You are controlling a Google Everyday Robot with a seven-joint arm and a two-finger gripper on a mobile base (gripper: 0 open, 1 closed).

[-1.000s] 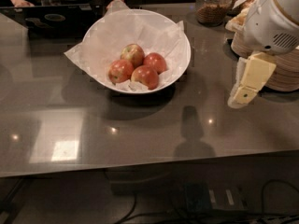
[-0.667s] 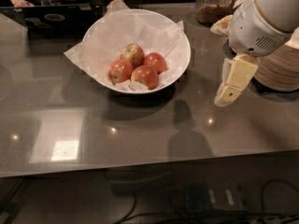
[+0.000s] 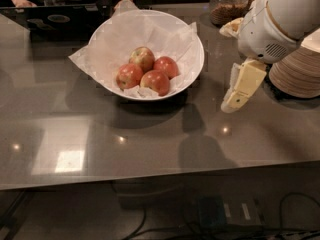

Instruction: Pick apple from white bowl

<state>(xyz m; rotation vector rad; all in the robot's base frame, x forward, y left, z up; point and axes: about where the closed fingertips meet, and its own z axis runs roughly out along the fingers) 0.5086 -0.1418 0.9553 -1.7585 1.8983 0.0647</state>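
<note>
Gripper hangs above the table right of the white bowl, its jaws open; apple lies leftward in view, beyond the near rim.

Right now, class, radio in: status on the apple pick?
Gripper hovers beside white bowl, near paper-plate stack. Red apple in bowl, untouched. Only the bowl's rim between.

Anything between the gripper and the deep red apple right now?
Only the right rim of the white bowl, with its paper, lies between the gripper, right of the bowl, and the apple. Nothing covers the apple.
</note>
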